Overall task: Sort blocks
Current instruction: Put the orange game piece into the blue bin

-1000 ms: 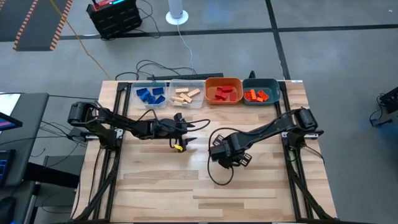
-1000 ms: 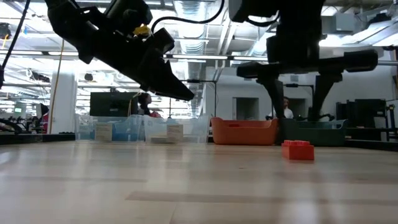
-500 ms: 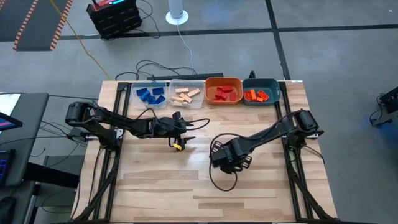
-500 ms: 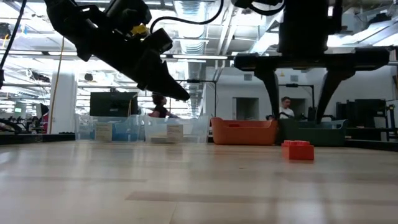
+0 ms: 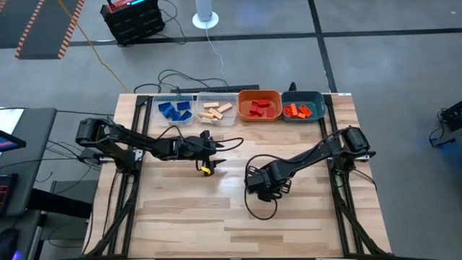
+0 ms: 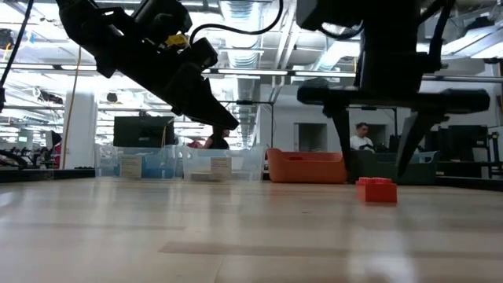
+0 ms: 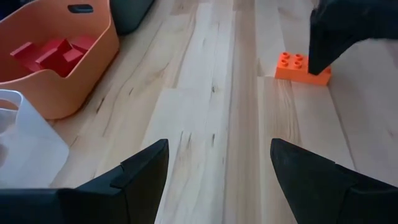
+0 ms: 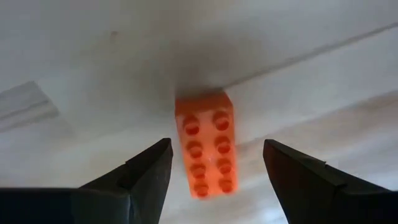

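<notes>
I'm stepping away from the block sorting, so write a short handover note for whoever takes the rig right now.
Right gripper: open, pointing down over the last loose orange block mid-table, fingers either side, not gripping.
Left gripper: open, empty, hovering above the table nearer the bins.
Done: blue blocks, tan blocks, red blocks and other orange blocks sit in their own four bins along the far edge.
Left: grasp that block and drop it in the teal bin with the orange ones.

Four bins (image 5: 241,105) in a row along the table's (image 5: 180,217) far edge, blocks (image 5: 216,110) inside each. One lone block (image 8: 206,152) near the table's middle, directly under the right gripper (image 6: 377,161).
</notes>
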Robot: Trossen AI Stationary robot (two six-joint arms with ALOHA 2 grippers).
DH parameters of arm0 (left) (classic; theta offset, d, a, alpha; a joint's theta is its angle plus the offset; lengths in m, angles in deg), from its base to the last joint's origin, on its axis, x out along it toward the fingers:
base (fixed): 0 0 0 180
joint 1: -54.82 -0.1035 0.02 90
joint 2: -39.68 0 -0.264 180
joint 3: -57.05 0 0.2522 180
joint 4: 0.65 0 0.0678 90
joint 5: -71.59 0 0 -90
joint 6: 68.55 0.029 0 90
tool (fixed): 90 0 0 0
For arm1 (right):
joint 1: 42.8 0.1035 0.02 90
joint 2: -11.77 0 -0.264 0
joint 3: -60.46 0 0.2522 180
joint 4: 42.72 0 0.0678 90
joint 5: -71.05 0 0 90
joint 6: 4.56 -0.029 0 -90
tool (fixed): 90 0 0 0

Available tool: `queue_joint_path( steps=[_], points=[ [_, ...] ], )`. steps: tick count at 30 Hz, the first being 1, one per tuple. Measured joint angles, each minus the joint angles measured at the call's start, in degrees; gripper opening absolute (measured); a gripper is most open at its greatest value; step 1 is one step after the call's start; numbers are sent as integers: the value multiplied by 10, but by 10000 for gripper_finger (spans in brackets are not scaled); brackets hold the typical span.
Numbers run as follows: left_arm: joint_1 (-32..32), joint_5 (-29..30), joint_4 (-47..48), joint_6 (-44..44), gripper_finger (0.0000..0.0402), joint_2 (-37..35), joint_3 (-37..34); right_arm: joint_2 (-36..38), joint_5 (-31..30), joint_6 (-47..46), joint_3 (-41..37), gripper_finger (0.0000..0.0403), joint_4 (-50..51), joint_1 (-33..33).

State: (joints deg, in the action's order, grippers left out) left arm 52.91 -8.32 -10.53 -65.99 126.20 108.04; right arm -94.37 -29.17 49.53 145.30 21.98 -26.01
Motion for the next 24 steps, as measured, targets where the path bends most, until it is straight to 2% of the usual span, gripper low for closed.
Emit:
queue_joint_path(
  steps=[9, 12, 18, 24],
  points=[
    [0, -2, 1, -2, 274, 0, 0, -1, 12, 15, -40, 276, -41, -8],
    [0, -2, 2, -3, 274, 0, 0, -1, 13, 15, -50, 247, -40, -11],
    [0, 8, 4, -8, 274, -6, 0, 0, 11, 14, -52, 158, -40, -12],
    [0, 20, 37, -9, 274, -63, 0, 3, 7, -41, -49, 158, -4, -24]
  ],
)
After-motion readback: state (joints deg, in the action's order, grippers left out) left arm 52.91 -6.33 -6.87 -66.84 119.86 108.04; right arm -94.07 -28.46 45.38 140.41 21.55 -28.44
